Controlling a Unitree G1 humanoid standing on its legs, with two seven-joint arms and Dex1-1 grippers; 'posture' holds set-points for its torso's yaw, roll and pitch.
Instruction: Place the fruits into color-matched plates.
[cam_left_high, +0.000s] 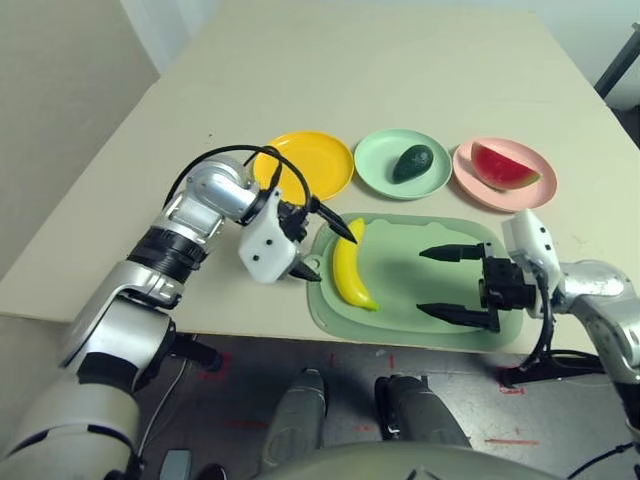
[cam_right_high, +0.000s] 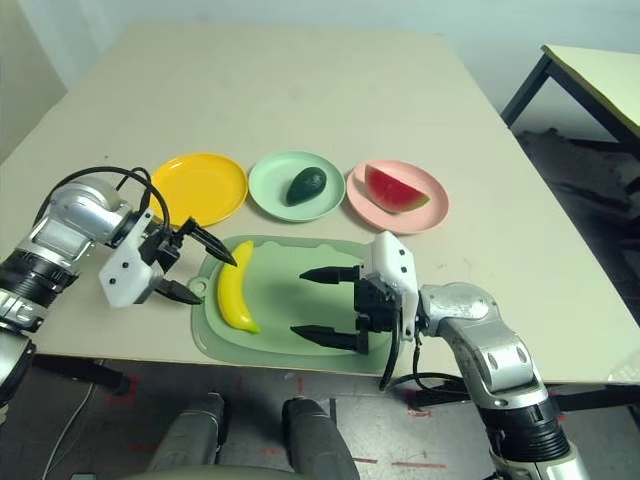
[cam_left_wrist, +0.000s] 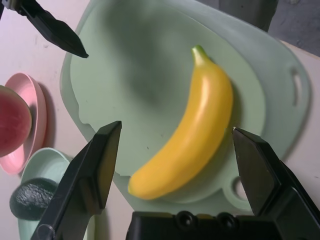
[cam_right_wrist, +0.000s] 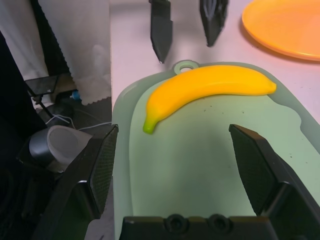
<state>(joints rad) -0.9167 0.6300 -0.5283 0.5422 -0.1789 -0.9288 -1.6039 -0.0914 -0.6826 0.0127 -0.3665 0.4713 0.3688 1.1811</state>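
Nearest the camera, the right pincer (cam_left_high: 458, 283) hovers over the near right part of the green mat (cam_left_high: 400, 275), fingers spread wide and pointing left, gripping nothing. At the mat's left edge, the left pincer (cam_left_high: 322, 248) is likewise wide and empty; it points right, with one fingertip (cam_left_high: 345, 230) just beside the banana's far end and the other near its left side. Whether either finger touches the fruit cannot be told. The banana (cam_left_high: 350, 268) lies flat on the left part of the mat, its green-tipped stem end toward the near edge. Beyond the mat, three plates stand in a row on the worktop (cam_left_high: 350, 70): the yellow-orange plate (cam_left_high: 305, 165) at left carries nothing, the mint green plate (cam_left_high: 380, 160) in the middle carries the avocado (cam_left_high: 412, 163), and the pink plate (cam_left_high: 500, 190) at right carries the watermelon wedge (cam_left_high: 503, 167).
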